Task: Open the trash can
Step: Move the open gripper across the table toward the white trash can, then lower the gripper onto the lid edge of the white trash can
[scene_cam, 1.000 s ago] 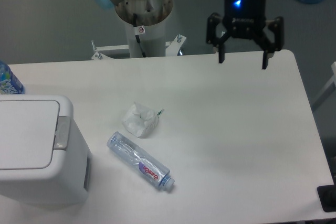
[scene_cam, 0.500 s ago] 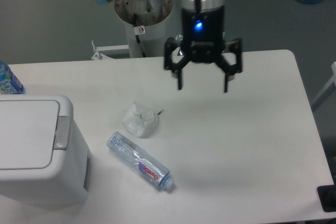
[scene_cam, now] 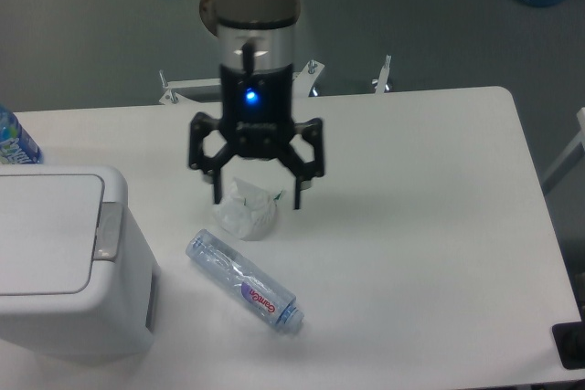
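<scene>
Gripper (scene_cam: 257, 201) seen over crumpled white wad (scene_cam: 245, 210), fingers spread wide, nothing held. Trash can (scene_cam: 64, 262) located at table (scene_cam: 430, 226) front-left corner, lid shut. Plastic bottle (scene_cam: 243, 281) laid btwn.

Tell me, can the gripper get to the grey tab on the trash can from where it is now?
Probably yes. The open gripper hangs above the crumpled wad, right of the trash can. The grey tab is on the lid's right edge, uncovered, with nothing standing between them.
</scene>
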`<act>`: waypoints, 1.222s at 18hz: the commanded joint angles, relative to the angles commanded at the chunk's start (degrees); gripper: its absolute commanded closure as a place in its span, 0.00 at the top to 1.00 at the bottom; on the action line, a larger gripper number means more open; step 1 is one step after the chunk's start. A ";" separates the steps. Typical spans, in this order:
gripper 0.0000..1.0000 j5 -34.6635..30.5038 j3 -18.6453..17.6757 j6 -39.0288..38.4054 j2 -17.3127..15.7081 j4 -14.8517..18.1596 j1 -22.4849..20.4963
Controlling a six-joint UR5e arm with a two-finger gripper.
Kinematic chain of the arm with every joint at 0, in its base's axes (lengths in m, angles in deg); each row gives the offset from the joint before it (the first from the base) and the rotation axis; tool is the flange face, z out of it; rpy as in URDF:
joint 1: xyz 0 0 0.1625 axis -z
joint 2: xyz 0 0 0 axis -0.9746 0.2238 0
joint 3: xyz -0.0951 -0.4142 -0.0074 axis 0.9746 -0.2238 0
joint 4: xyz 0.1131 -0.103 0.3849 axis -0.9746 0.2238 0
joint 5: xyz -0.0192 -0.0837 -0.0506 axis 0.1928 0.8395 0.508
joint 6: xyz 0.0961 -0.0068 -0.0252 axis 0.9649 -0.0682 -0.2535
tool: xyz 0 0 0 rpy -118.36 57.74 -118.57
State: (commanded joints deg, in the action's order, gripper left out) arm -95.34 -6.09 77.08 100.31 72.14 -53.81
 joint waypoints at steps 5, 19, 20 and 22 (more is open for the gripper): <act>1.00 0.00 0.62 -5.80 1.58 -2.55 1.23; 1.00 1.58 0.44 -10.46 3.43 -2.90 4.31; 1.00 1.58 0.35 -10.55 3.52 -2.90 4.49; 1.00 1.58 0.35 -10.55 3.87 -2.90 5.10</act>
State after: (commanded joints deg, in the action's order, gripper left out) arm -93.76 -5.74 66.53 104.18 69.24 -48.71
